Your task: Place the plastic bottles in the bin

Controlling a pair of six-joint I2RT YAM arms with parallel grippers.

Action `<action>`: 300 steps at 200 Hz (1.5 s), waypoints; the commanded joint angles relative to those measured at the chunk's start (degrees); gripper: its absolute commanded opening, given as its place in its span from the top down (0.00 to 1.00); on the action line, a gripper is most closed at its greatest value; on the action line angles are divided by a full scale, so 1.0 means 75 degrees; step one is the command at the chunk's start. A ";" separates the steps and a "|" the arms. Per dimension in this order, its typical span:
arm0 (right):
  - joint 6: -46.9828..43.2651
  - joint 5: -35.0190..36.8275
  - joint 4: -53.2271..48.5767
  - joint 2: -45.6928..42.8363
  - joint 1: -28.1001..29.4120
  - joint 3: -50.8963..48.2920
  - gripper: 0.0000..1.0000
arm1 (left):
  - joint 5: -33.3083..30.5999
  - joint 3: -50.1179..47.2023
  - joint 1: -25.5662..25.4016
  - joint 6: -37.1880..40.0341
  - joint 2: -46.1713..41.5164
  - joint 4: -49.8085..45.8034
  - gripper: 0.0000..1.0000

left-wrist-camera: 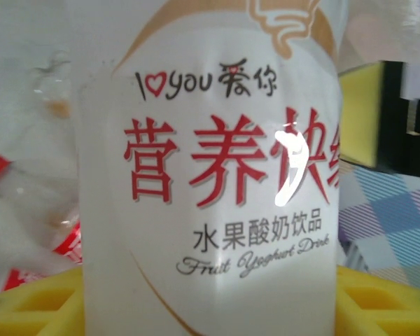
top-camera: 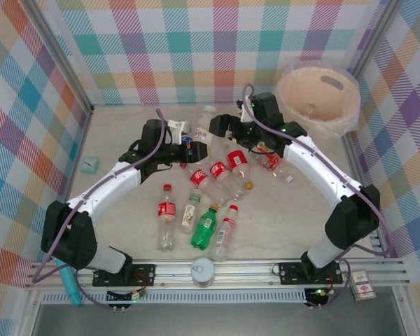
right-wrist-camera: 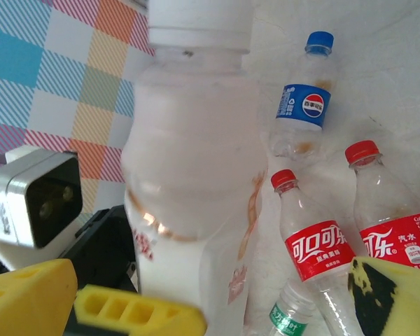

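Clamping the white yoghurt bottle [left-wrist-camera: 210,175] by its lower body, the left gripper [left-wrist-camera: 210,308] holds it roughly upright, cap toward twelve o'clock. The right gripper [right-wrist-camera: 210,301] stands spread close beside the same bottle, at three o'clock. The bin [top-camera: 339,98] lies beyond at two o'clock, nearer the right arm.

The yoghurt-drink bottle [left-wrist-camera: 210,175] is milky white with red characters and a tan swirl. The bin [top-camera: 297,87], at 1 o'clock on the table [top-camera: 280,227], is peach. The Pepsi bottle [right-wrist-camera: 304,105] has a blue cap and label; the green bottle [top-camera: 204,227] lies at 6 o'clock. The walls [top-camera: 196,42] are pastel plaid.
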 commanded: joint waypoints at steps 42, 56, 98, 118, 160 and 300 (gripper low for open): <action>0.0463 -0.1099 0.0978 0.0388 -0.0381 -0.0038 0.00 | 0.1455 0.0255 -0.0450 -0.0326 0.0417 0.1010 0.40; 0.0682 -0.1207 0.1161 0.0471 -0.0487 -0.0087 0.04 | 0.1493 0.0199 -0.0461 -0.0483 0.0363 0.1309 0.40; 0.0620 -0.1286 0.1115 0.0546 -0.0568 -0.0083 0.20 | 0.1576 0.0084 -0.0508 -0.0787 0.0351 0.1841 0.40; 0.0594 -0.1292 0.1125 0.0381 -0.0628 -0.0140 0.30 | 0.1383 0.0139 -0.0508 -0.0824 0.0400 0.1748 0.37; 0.0417 -0.1040 0.1100 -0.0138 -0.0875 -0.0088 0.36 | 0.1182 0.0226 -0.0477 -0.0968 0.0454 0.1676 0.00; -0.2506 0.4078 -0.1687 -0.0429 -0.3993 0.3578 0.39 | -0.2913 -0.0806 0.1109 -0.0040 -0.1568 -0.5524 0.00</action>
